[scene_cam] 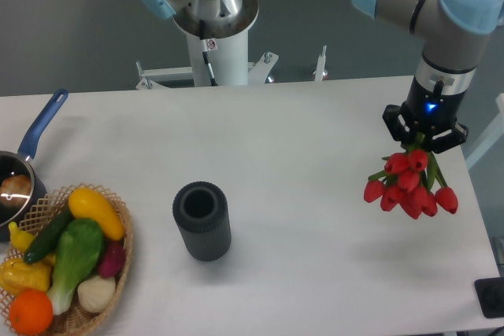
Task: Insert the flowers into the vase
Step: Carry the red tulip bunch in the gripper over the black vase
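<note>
White table [315, 123]: the black two-finger gripper [424, 141], closed on the stems, holds the bunch of red closed-bud tulips [409, 184] above the right side. The dark ribbed cylindrical vase [202, 221] stands upright, centre-left, well apart. The woven basket [118, 261] holds colourful vegetables [75, 249].

One vase [201, 220], one saucepan [17, 179], one basket [120, 253], perhaps nine tulips [409, 185], about eight vegetables [72, 256].

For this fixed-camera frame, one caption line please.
Gripper holds red tulips aloft, right of the empty dark vase.
</note>
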